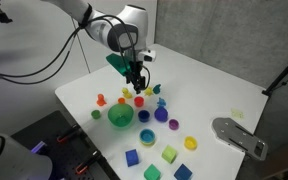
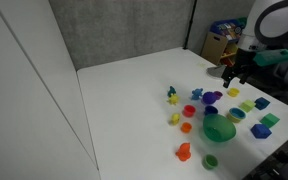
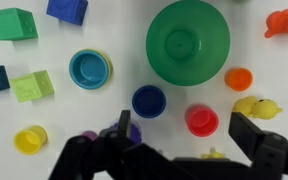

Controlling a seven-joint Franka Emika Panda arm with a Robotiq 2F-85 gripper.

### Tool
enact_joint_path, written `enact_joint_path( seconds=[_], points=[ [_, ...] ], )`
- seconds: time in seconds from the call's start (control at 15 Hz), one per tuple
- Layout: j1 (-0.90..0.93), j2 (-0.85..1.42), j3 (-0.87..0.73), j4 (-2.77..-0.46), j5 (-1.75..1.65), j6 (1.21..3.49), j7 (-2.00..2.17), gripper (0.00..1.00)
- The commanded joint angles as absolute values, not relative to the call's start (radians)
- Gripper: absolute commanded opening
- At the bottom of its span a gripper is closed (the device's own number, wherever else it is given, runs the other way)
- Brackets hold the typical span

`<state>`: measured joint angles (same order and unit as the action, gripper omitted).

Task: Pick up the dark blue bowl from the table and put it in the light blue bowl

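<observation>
In the wrist view the tiny dark blue bowl (image 3: 149,100) sits on the white table just below the big green bowl (image 3: 188,40). The light blue bowl (image 3: 90,69) stands to its left, a small gap away. My gripper (image 3: 187,135) is open and empty, hovering above the table. Its left finger is just below the dark blue bowl, and a small red bowl (image 3: 201,120) lies between the fingers. In an exterior view the gripper (image 1: 136,80) hangs above the toys, with the dark blue bowl (image 1: 144,116) and the light blue bowl (image 1: 146,135) nearer the camera.
Green and blue cubes (image 3: 12,22) lie at the left of the wrist view, with a yellow cup (image 3: 30,139) below them. An orange cup (image 3: 239,78), a yellow duck (image 3: 256,107) and an orange figure (image 3: 284,22) are at the right. A purple bowl (image 1: 161,114) stands nearby.
</observation>
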<state>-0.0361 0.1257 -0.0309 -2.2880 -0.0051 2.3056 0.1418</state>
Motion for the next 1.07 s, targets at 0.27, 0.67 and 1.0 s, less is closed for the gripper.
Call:
enact_joint_path(
  seconds=[0.27,0.67,1.0],
  points=[
    [-0.084,0.297,-0.073,-2.211,0.005,2.4,0.032,1.0],
    [-0.071,0.287,-0.075,-2.243,-0.004,2.407,0.064,1.0],
    [-0.089,0.383,-0.075,-2.215,0.003,2.515,0.022,1.0]
  ],
)
